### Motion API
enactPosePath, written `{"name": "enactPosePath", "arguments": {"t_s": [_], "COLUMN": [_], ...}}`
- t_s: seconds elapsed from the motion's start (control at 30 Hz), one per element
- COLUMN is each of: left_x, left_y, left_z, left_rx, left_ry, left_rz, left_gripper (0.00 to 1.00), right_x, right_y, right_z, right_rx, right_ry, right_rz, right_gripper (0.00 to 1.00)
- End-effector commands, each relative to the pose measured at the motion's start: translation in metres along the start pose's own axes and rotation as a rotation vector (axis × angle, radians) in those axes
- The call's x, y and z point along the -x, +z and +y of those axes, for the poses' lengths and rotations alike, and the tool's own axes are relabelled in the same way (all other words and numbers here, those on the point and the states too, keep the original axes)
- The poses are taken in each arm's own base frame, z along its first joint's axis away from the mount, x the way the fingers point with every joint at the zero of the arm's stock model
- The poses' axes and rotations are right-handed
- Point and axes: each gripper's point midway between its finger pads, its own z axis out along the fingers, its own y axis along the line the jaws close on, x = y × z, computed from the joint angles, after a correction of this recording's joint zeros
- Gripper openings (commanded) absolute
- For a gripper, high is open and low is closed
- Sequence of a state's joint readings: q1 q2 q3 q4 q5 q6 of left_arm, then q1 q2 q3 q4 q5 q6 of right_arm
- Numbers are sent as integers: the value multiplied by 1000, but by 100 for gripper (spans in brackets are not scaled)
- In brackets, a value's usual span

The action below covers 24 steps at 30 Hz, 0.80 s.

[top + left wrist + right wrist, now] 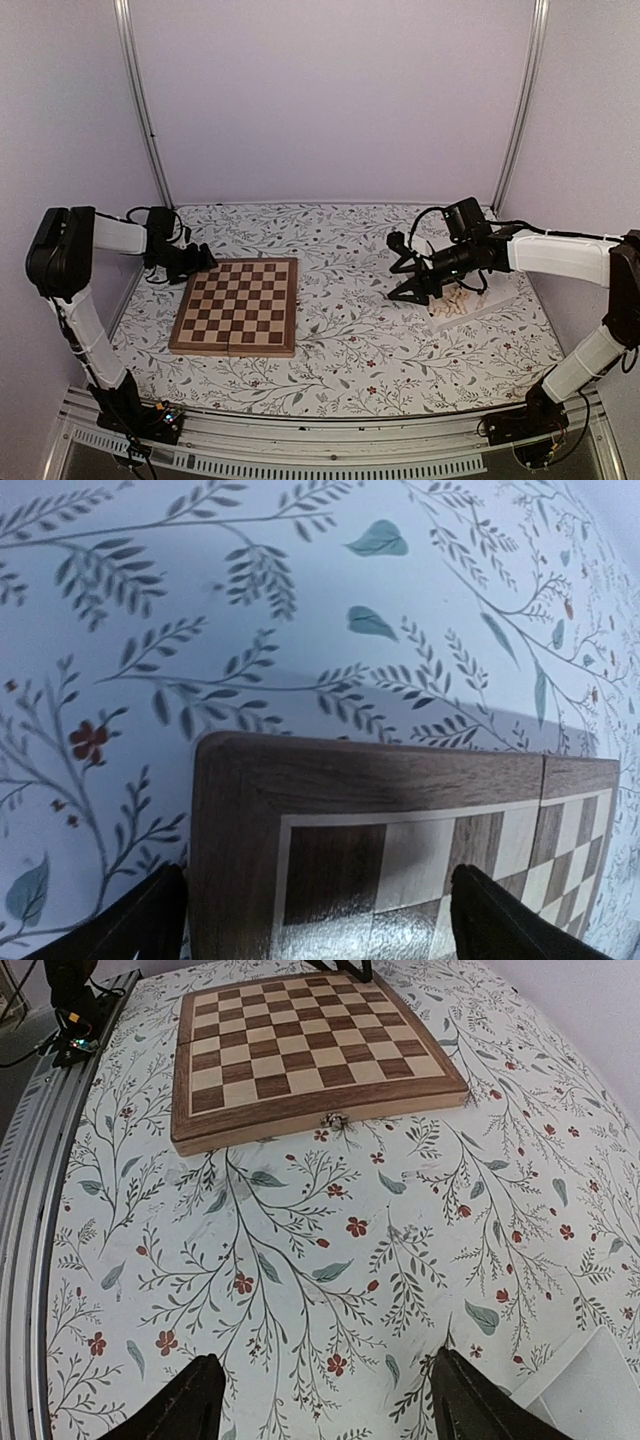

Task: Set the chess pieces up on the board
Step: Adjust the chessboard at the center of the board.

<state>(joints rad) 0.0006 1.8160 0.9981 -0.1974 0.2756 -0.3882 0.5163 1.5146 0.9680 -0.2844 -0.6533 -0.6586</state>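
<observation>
The board (pixel 237 305) lies at 9 o'clock on the bench (pixel 350 350), with no square occupied. The chess pieces (pixel 455 303) sit heaped in a white tray (pixel 492 300) at 3 o'clock.

Left claw (pixel 203 257): spread, empty, at the board's 11 o'clock corner. A descent there could shove the board askew.

Right claw (pixel 402 272): spread, empty, just beside the heap. It risks pinching several pieces at once or scattering them.

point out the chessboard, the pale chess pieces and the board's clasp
chessboard (pixel 236 305): top view, middle of the checks
pale chess pieces (pixel 457 305): top view, middle of the heap
clasp (pixel 333 1119): right wrist view, on the board's near edge
</observation>
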Motion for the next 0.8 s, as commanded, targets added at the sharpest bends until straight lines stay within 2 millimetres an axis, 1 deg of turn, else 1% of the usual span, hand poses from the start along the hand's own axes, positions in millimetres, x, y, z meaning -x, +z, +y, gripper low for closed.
{"name": "enactPosePath", "arguments": {"t_s": [0.0, 0.03, 0.07, 0.13, 0.2, 0.23, 0.27, 0.33, 0.37, 0.4, 0.43, 0.47, 0.5, 0.53, 0.6, 0.67, 0.7, 0.77], "left_x": [3, 5, 15, 19, 25, 32, 41, 60, 64, 66, 64, 57, 48, 30, 6, -14, -22, -36], "left_y": [27, 35, 40, 53, 59, 57, 53, 23, 4, -18, -36, -53, -66, -71, -88, -103, -109, -115], "left_z": [-58, -73, -90, -125, -157, -168, -172, -185, -189, -190, -187, -180, -171, -156, -137, -125, -120, -112], "left_rx": [-68, -81, -104, -153, -182, -170, -127, -85, -66, -49, -30, -12, 1, 17, 29, 18, 10, -13], "left_ry": [138, 166, 194, 265, 355, 396, 421, 439, 435, 422, 402, 373, 334, 298, 229, 173, 148, 110], "left_rz": [24, 30, 17, 13, -8, -33, -67, -153, -198, -241, -274, -292, -296, -272, -253, -254, -253, -252], "left_gripper": [93, 93, 92, 92, 91, 91, 91, 92, 92, 92, 92, 92, 92, 93, 93, 96, 99, 99], "right_x": [-9, -11, -12, -14, -16, -16, -16, -17, -19, -20, -20, -19, -17, -15, -11, -5, -6, 1], "right_y": [8, 8, 9, 9, 9, 8, 7, 6, 7, 7, 7, 7, 7, 7, 10, 14, 19, 25], "right_z": [6, 6, 6, 6, 7, 7, 6, 4, 3, 2, 0, -2, -4, -8, -18, -27, -26, -33], "right_rx": [36, 36, 37, 34, 38, 38, 38, 38, 36, 33, 28, 26, 22, 12, -3, 0, 29, 42], "right_ry": [1, 4, 6, 8, 10, 10, 12, 22, 26, 30, 29, 28, 15, 4, -19, -37, -35, -103], "right_rz": [19, 23, 28, 34, 35, 34, 31, 28, 30, 34, 37, 42, 45, 49, 60, 65, 75, 64], "right_gripper": [74, 73, 73, 73, 73, 73, 73, 73, 73, 73, 72, 71, 71, 71, 72, 75, 77, 81]}}
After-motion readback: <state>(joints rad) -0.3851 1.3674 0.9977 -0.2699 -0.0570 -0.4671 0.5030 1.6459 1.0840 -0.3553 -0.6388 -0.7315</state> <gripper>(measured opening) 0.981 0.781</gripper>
